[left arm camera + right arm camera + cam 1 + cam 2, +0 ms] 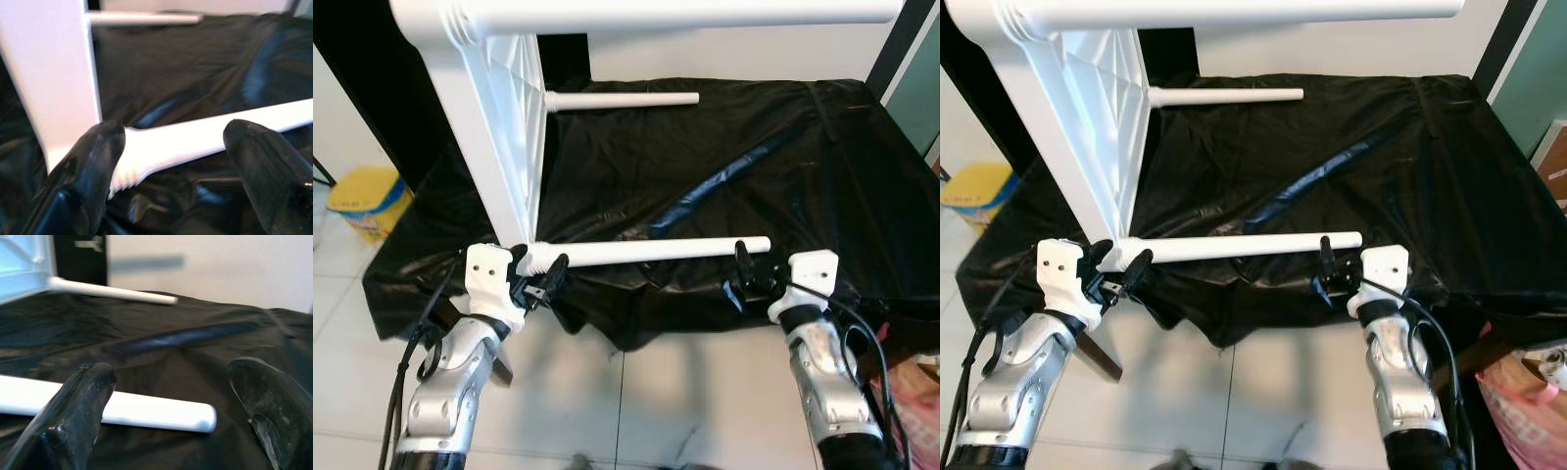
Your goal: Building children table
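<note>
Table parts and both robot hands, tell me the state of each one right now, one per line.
Table top: tipped on its edge on the black sheet.
Near leg: sticking out sideways, threaded end at the table top's corner; it looks screwed in.
Far leg: attached, sticking out sideways.
Left hand: open around the near leg's threaded end.
Right hand: open at the near leg's free end.

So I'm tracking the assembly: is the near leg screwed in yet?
It looks so. The near leg sticks out sideways, its threaded end at the tabletop's corner.
</note>
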`<state>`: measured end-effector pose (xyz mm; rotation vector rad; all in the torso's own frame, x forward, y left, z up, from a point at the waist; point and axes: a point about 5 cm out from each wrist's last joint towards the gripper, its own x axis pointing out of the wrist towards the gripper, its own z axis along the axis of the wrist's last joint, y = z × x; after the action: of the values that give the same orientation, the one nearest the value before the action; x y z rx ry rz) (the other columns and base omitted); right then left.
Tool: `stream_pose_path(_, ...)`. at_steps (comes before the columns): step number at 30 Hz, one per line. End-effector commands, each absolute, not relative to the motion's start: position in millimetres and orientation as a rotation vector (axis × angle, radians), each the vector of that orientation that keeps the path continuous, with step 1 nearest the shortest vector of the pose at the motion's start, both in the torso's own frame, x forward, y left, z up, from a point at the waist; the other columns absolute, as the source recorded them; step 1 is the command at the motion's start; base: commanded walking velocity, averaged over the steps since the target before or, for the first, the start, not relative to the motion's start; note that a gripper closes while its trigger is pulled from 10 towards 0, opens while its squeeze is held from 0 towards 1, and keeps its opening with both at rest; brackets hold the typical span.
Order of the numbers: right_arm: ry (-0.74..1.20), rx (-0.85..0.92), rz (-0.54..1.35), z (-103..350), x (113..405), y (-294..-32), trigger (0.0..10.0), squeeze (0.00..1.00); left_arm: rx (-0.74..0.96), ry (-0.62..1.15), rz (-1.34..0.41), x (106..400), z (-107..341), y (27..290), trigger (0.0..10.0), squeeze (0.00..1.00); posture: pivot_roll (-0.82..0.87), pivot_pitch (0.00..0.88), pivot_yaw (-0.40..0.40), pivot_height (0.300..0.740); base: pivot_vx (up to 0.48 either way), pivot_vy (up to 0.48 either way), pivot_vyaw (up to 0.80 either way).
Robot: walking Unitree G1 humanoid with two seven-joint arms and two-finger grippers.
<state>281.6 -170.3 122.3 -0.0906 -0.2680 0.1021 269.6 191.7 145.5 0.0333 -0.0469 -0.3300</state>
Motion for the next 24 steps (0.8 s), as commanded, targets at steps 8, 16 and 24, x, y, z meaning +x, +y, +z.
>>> stream_pose_path(8, -0.276, -0.1, 0.098, 123.8, 282.0, -174.1, 10.0, 0.0, 0.021, -0.064, -0.308, 272.9, 147.7, 194.4, 10.0, 0.0, -0.03, 0.039, 0.006, 0.74, 0.0, 0.0, 0.0)
stream_pose_path(16, -0.28, -0.104, 0.086, 124.9, 282.4, -175.9, 10.0, 0.0, 0.006, -0.068, -0.31, 276.8, 146.9, 192.6, 10.0, 0.0, -0.04, 0.038, 0.013, 0.74, 0.0, 0.0, 0.0)
stream_pose_path(24, -0.264, -0.095, 0.074, 124.3, 282.0, -177.6, 10.0, 0.0, -0.012, -0.077, -0.316, 279.5, 146.8, 186.6, 10.0, 0.0, -0.05, 0.047, 0.016, 0.74, 0.0, 0.0, -0.1)
